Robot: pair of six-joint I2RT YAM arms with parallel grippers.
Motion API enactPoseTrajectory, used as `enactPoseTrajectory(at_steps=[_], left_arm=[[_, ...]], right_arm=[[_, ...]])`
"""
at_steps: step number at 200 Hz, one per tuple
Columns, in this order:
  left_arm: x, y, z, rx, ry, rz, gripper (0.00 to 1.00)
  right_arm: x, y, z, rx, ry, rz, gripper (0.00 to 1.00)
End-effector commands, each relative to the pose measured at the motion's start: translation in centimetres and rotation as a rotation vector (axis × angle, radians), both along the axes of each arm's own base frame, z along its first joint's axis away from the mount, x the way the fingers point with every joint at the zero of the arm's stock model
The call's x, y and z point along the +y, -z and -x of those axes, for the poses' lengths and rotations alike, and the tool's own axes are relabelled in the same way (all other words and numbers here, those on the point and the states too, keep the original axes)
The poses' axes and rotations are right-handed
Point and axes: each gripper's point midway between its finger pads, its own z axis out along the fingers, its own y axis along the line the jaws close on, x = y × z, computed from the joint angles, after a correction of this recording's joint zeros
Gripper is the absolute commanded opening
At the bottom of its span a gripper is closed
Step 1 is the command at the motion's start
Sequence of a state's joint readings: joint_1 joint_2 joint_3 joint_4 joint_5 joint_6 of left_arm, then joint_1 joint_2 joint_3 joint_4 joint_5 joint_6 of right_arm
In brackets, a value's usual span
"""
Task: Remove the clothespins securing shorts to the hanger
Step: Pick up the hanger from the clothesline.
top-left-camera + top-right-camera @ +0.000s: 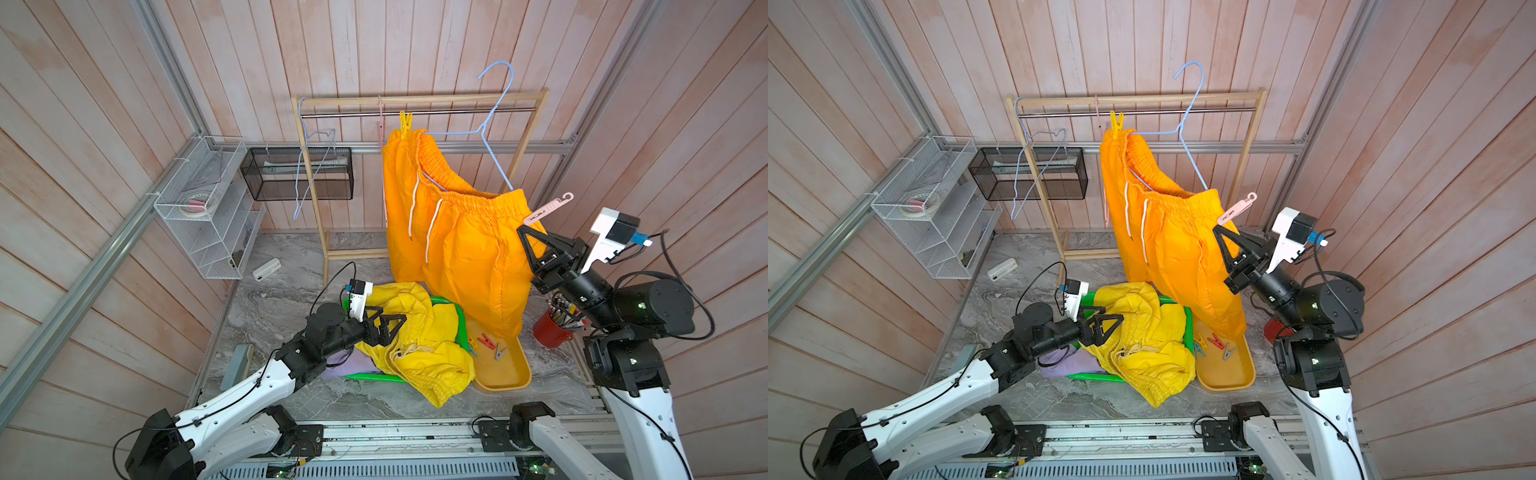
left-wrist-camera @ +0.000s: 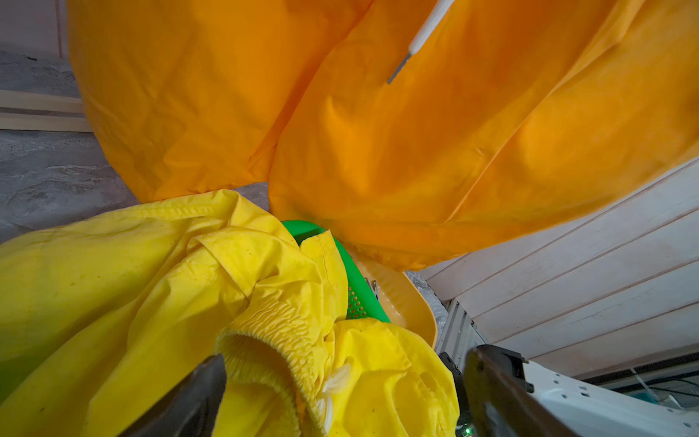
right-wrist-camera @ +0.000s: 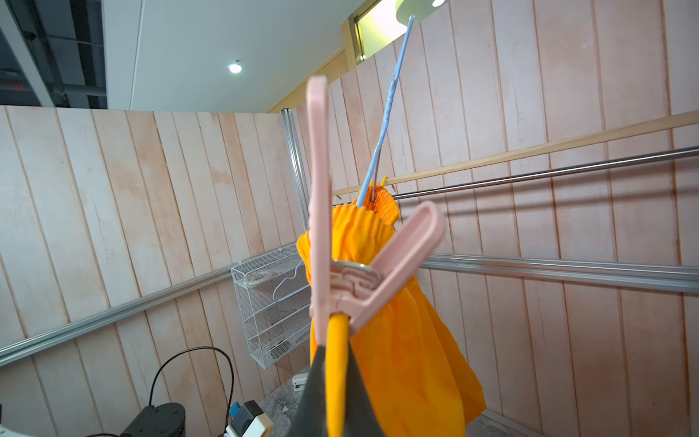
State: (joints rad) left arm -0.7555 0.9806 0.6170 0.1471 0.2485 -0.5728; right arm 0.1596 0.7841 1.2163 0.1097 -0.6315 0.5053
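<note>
Shorts [image 1: 457, 249], orange, sit pinched in right pincer [image 1: 522, 230] beneath pink clothespin [image 1: 547, 208]; left pincer [image 1: 392, 315] gapes, seemingly empty.

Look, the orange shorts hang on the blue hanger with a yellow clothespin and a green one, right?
No: the second clothespin is pale pink, not green, as the right wrist view shows. The orange shorts, blue hanger and yellow clothespin are right.

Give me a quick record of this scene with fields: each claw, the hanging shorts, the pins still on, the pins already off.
right claw: shut on the orange shorts, just below the pink clothespin
left claw: open, over the yellow shorts in the green basket
still clipped on: pink clothespin and yellow clothespin, at opposite waistband corners
blue hanger: tilted, inside the waistband
yellow tray: several loose clothespins
</note>
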Motion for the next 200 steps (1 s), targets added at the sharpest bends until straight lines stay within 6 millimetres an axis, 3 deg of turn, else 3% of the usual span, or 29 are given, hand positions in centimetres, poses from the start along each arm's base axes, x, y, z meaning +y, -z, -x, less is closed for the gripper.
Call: enactPoseTrajectory(at_steps=[1,50,79,131,200], left_arm=[[0.8,-1.9,-0.1,-0.035,-0.037,0.019,1.0],[1.8,-2.6,-0.3,-0.036,-0.075,0.012,1.0],[3.0,-2.8,-0.7,-0.011,-0.111,0.036,1.0],[3.9,-3.6,-0.7,-0.014,-0.122,0.071,1.0],[3.8,-3.2,-0.2,0.003,-0.094,0.063,1.0]], right_arm=[[0.2,-4.0,3.1,-0.14,-0.066,-0.032,0.0],[1.4,-5.1,4.4,-0.165,-0.188,-0.029,0.0],[2.2,-4.6,5.4,-0.193,-0.25,0.017,0.0],[3.2,-0.5,4.7,-0.126,-0.31,0.031,0.0],[7.1,7.0,4.0,-0.056,-0.37,0.088,0.0]])
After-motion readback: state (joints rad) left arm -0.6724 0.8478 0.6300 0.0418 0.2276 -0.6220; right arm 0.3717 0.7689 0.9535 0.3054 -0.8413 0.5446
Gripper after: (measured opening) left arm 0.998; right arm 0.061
